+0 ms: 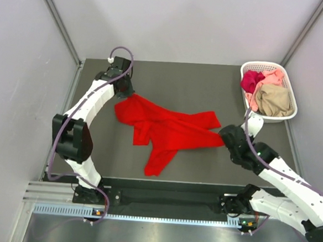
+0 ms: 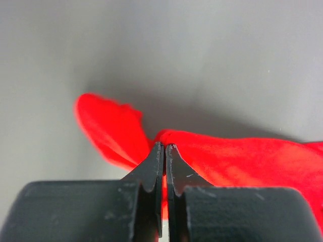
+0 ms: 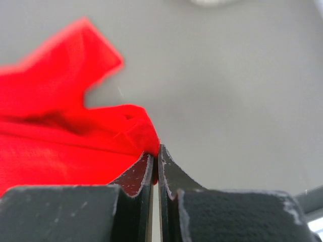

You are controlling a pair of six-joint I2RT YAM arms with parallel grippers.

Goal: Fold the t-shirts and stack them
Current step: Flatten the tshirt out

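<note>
While the left tool [image 1: 122, 93] and right tool [image 1: 223, 132] each clamp an edge of the crumpled red shirt [image 1: 166, 133], nothing is folded; other shirts [image 1: 274, 99] wait in the basket [image 1: 264, 64].

White arms [image 1: 90, 102], black joints [image 1: 71, 139], purple cables [image 1: 124, 49], scuffed black pincers [image 2: 165, 147]

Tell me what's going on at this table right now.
Two robot arms are working on a red t-shirt. The left gripper is shut on its far-left edge and the right gripper is shut on its right end. The shirt lies rumpled and unfolded between them on the dark table. A magenta shirt, a pale pink shirt and a tan shirt wait bunched in the white basket at the far right corner. No folded stack is visible yet.
</note>
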